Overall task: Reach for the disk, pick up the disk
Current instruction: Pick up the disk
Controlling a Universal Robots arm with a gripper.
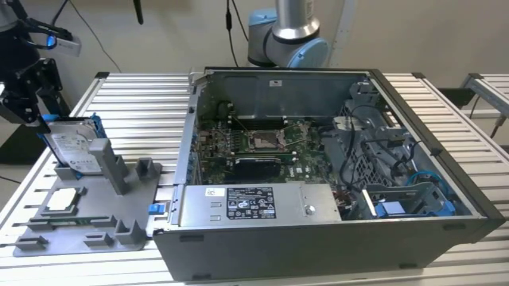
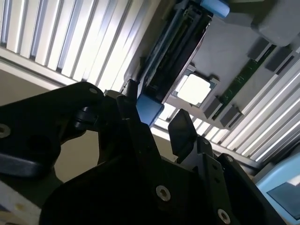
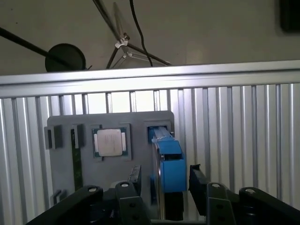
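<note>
The disk (image 1: 71, 148) stands on edge in a slot of the grey holder (image 1: 119, 208) at the exterior view's left, silver-grey with a white label and blue rails. My black gripper (image 1: 44, 119) hangs right over its top edge. In both wrist views the disk is edge-on, its blue rail (image 3: 168, 161) lying between my two fingers (image 3: 134, 177). The gripper (image 3: 165, 178) is open, with a narrow gap on each side of the disk (image 2: 173, 56). The blue rail end (image 2: 149, 108) sits between the fingertips (image 2: 180, 129) of the gripper (image 2: 154, 115).
The holder also carries a small square silver chip (image 1: 64, 201) and a green memory stick (image 3: 77, 161). An open computer case (image 1: 318, 167) fills the middle of the slatted metal table (image 1: 135, 101). The arm's base (image 1: 286, 36) stands behind the case.
</note>
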